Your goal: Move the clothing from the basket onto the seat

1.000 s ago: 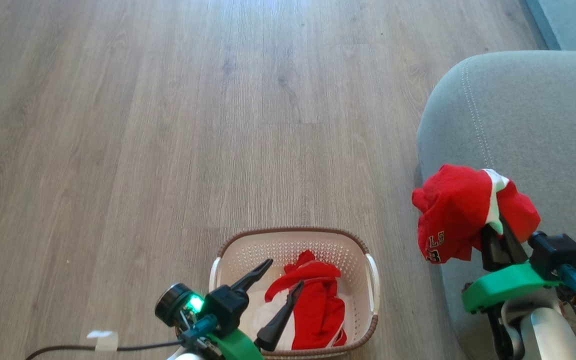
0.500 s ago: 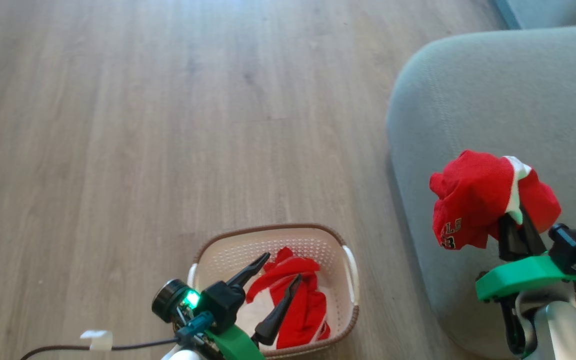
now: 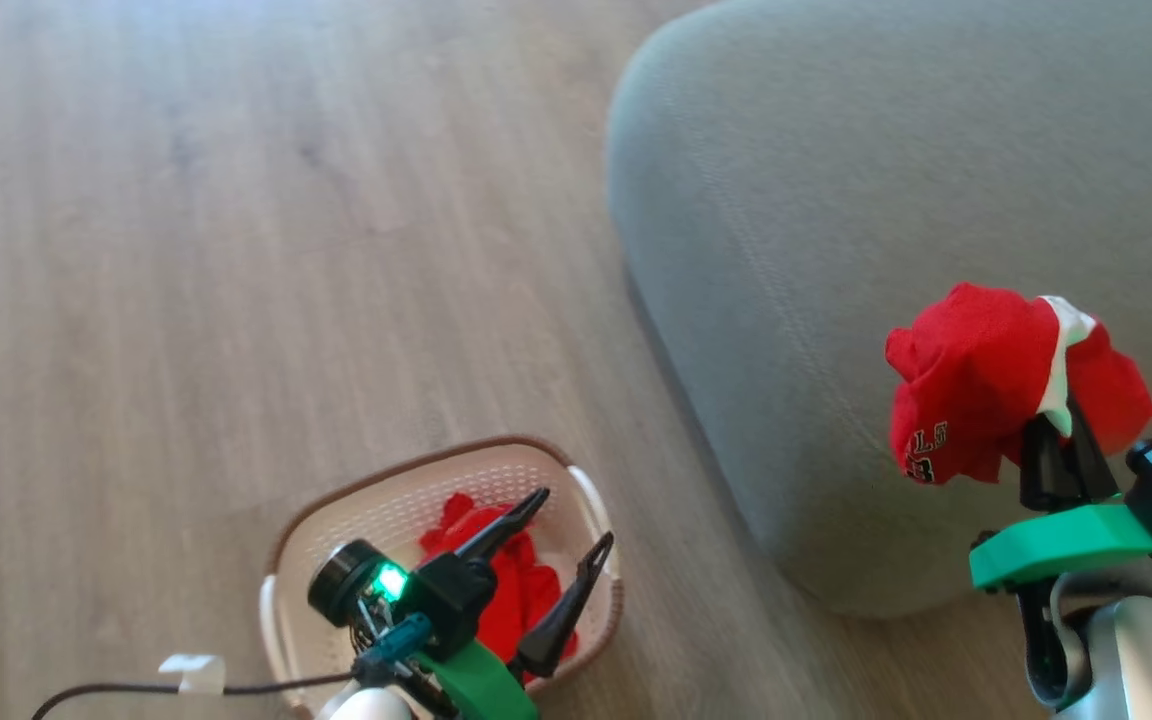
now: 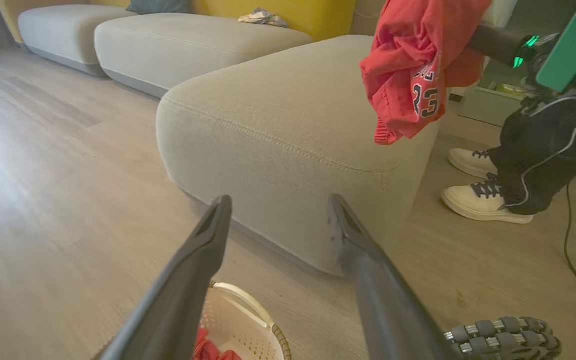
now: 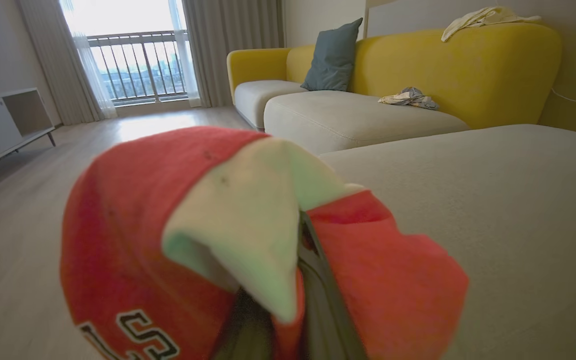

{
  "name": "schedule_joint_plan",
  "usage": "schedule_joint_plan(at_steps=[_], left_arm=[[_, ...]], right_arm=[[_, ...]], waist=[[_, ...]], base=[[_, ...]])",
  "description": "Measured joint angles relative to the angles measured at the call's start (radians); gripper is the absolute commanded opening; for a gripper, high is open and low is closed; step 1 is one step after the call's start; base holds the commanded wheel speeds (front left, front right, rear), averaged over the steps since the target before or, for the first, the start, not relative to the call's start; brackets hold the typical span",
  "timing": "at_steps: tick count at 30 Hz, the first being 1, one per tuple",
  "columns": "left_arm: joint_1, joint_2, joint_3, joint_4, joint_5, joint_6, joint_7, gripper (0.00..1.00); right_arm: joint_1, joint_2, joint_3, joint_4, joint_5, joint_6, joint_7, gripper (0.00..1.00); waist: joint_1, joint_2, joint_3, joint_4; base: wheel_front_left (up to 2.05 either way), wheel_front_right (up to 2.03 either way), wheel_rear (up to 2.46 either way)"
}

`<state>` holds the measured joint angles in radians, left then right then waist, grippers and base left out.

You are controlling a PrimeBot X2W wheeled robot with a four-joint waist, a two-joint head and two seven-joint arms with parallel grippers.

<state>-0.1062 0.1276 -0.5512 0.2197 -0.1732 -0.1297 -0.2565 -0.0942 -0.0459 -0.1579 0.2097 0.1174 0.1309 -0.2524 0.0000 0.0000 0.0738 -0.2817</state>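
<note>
My right end effector (image 3: 1058,445) grasps a red jersey (image 3: 976,390) above the seat (image 3: 786,250), near its edge. I should carry it well inward, lower it, then let go.

The floor (image 3: 236,250) is wood-grain plank, matt, with a faint sheen toward 12 o'clock. The seat (image 3: 836,200) is grey woven cloth, matt and slightly nubbly, with a pale stitched seam. The basket (image 3: 386,510), at 7 o'clock, is smooth cream plastic, perforated, under a brown woven-look rim. The garment (image 3: 976,390) at 4 o'clock is soft, creased red cloth with a white panel.
</note>
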Motion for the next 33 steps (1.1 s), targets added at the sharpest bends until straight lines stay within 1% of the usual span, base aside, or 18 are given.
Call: schedule_joint_plan(at_steps=[9, 12, 15, 20, 23, 26, 30, 33], left_arm=[[-0.028, 0.010, -0.017, -0.008, 0.013, 0.000, 0.000, 1.00], [-0.041, 0.013, -0.031, -0.009, 0.015, 0.000, 0.000, 1.00], [-0.046, 0.016, -0.032, -0.011, 0.016, 0.000, 0.000, 1.00], [-0.059, 0.021, -0.034, -0.011, 0.015, 0.000, 0.000, 1.00], [-0.060, 0.028, -0.040, -0.012, 0.015, 0.000, 0.000, 1.00], [-0.061, 0.035, -0.045, -0.013, 0.015, 0.000, 0.000, 1.00], [-0.083, 0.058, -0.070, -0.020, 0.016, 0.000, 0.000, 1.00], [-0.128, 0.096, -0.093, -0.030, 0.020, 0.000, 0.000, 1.00]], right_arm=[[-0.004, 0.001, -0.002, -0.006, 0.028, 0.000, 0.000, 0.00], [-0.005, 0.001, -0.005, -0.012, 0.039, 0.000, 0.000, 0.00], [-0.005, 0.001, -0.004, -0.013, 0.042, 0.000, 0.000, 0.00], [-0.015, 0.004, -0.011, -0.018, 0.044, 0.000, 0.000, 0.00], [-0.025, 0.006, -0.041, -0.033, 0.063, 0.000, 0.000, 0.00], [-0.035, 0.006, -0.059, -0.039, 0.058, 0.000, 0.000, 0.00], [-0.105, 0.007, -0.102, -0.057, 0.070, 0.000, 0.000, 0.00], [-0.195, 0.007, -0.159, -0.067, 0.080, 0.000, 0.000, 0.00]], waist=[[0.0000, 0.0000, 0.040, -0.149], [0.0000, 0.0000, 0.057, -0.186], [0.0000, 0.0000, 0.076, -0.208], [0.0000, 0.0000, 0.096, -0.218], [0.0000, 0.0000, 0.105, -0.211], [0.0000, 0.0000, 0.119, -0.202], [0.0000, 0.0000, 0.157, -0.188], [0.0000, 0.0000, 0.206, -0.176]], base=[[0.00, 0.00, 0.00], [0.00, 0.00, 0.00], [0.00, 0.00, 0.00], [0.00, 0.00, 0.00], [0.00, 0.00, 0.00], [0.00, 0.00, 0.00], [0.00, 0.00, 0.00], [0.00, 0.00, 0.00]])
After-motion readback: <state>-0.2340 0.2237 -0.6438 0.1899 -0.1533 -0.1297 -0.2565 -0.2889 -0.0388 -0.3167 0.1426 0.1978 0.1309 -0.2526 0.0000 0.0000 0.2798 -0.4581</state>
